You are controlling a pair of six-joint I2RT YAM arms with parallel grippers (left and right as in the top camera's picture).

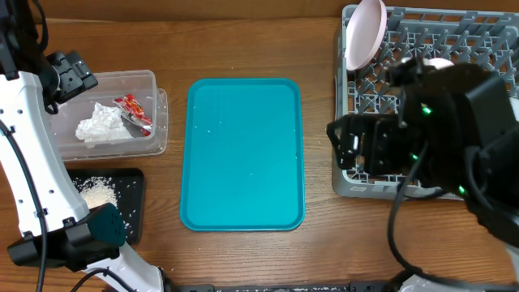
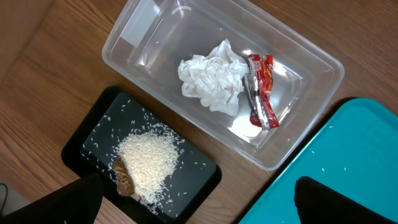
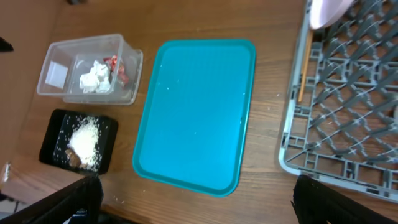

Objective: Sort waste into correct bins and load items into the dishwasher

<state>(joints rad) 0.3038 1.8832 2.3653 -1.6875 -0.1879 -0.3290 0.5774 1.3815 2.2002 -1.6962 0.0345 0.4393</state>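
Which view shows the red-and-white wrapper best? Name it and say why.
Left wrist: the wrapper is large and sharp, lying in the clear tub beside the napkin. Overhead shows it small but unobstructed; right wrist shows it small and blurred.

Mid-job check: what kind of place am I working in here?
Probably a staged dish-clearing bench rather than a real kitchen: a wooden table carrying a grey dish rack, a teal tray, and a clear tub and black tray used as waste bins.

Wood-grain tabletop (image 1: 243, 40) — warm brown, plank seams, even light, fills bg
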